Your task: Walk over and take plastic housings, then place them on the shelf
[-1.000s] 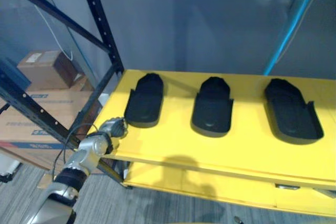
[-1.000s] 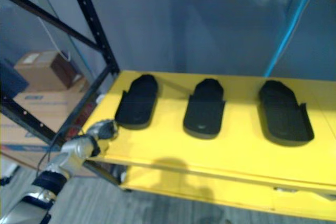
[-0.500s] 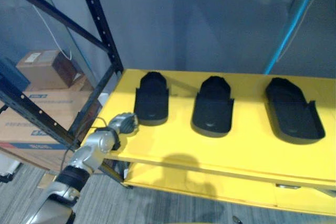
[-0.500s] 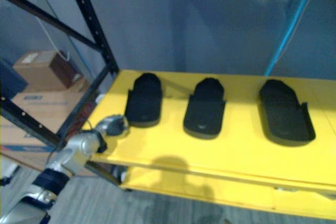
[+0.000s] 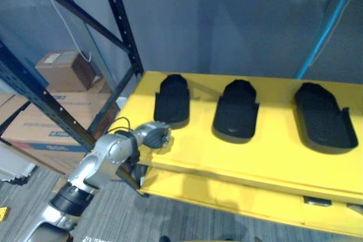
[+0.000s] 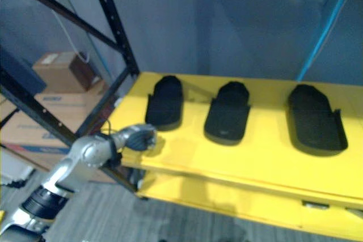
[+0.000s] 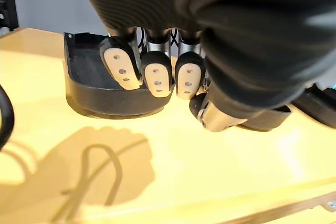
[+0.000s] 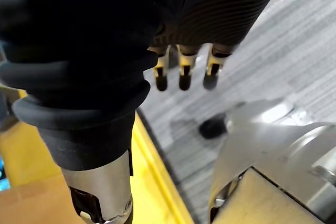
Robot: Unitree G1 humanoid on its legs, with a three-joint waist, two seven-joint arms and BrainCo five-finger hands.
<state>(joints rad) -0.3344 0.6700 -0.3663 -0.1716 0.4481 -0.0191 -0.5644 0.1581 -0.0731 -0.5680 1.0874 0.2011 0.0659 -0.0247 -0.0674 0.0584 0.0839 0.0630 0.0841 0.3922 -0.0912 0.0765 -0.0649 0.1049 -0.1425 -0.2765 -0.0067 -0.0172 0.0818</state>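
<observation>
Three black plastic housings lie in a row on the yellow shelf point(image 5: 193, 152): the left housing point(image 5: 172, 99), the middle housing point(image 5: 235, 110) and the right housing point(image 5: 322, 118). My left hand point(image 5: 154, 136) hovers over the shelf's front edge, just in front of the left housing point(image 7: 86, 80). Its fingers point(image 7: 156, 74) are curled and hold nothing. In the right wrist view my right hand point(image 8: 181, 72) hangs over the grey floor beside the shelf's edge, fingers relaxed and empty.
A black rack upright point(image 5: 122, 21) rises at the shelf's back left corner, and a blue post point(image 5: 329, 26) stands at the back right. Cardboard boxes point(image 5: 62, 71) are stacked left of the rack. A lower yellow shelf point(image 5: 227, 196) juts out beneath.
My left hand has moved right along the shelf's front edge. The left housing has turned straighter and shifted slightly towards the middle one. The whole picture has also shifted a little.
</observation>
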